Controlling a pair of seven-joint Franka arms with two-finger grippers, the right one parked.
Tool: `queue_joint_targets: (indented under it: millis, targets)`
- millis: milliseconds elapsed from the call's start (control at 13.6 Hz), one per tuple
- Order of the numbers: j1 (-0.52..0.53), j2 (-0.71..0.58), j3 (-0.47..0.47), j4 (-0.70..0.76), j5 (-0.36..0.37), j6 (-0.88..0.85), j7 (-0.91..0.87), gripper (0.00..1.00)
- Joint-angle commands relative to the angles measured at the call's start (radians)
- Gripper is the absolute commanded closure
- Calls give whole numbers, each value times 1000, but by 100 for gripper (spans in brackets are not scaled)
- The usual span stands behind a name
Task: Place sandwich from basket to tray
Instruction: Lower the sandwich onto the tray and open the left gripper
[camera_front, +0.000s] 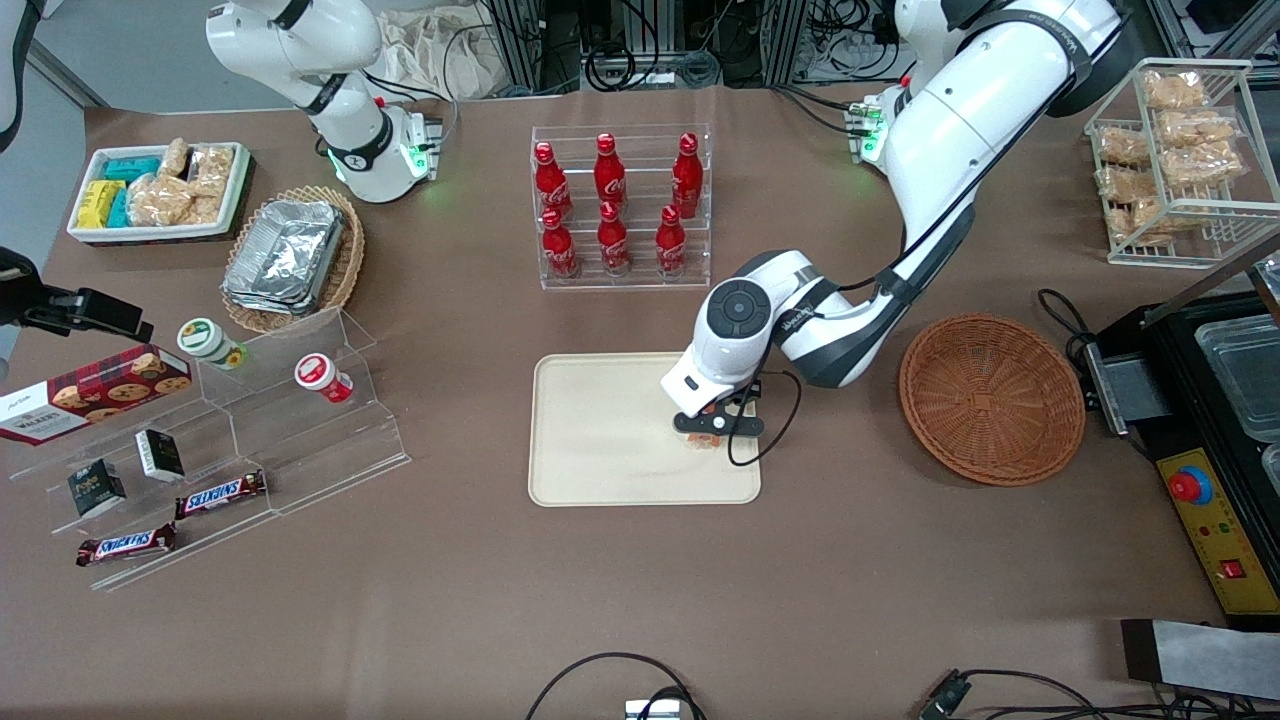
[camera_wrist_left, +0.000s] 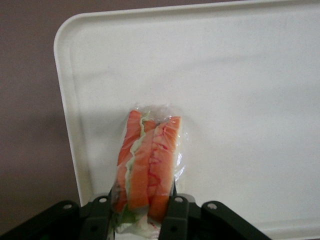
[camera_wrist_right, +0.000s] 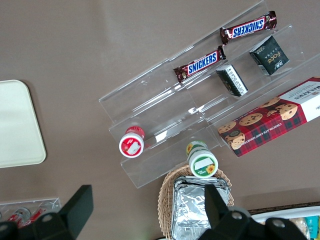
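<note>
Item: triangular wedge sandwich (camera_wrist_left: 149, 165) of pale bread, with orange, green and red filling at the cut edge, wrapped in clear film. Location: I found it clamped in the left arm's black two-finger gripper (camera_front: 716, 428), low over the flat cream-beige rectangular tray (camera_front: 600, 440), near the tray edge that faces the round reddish-brown wicker basket (camera_front: 990, 398). The basket sat empty on the brown bench (camera_front: 640, 600), toward the working arm's end. Whether the wedge touched the tray I could not tell.

Grip: the fingers (camera_wrist_left: 175, 215) pressed the two broad bread faces, cut edge facing up toward the wrist.

Handling, as I judged it: light, soft, easily crushed; the film looked slippery. I would hold across the bread faces with light pressure, never on the filling edge.
</note>
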Motion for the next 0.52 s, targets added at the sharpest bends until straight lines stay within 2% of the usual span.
queue_joint_targets:
  millis: [0,442]
  targets:
    - [-16,28,2,50,27,-20,-30,20]
    - [-5,9,-1,128,6,-130,-33,19]
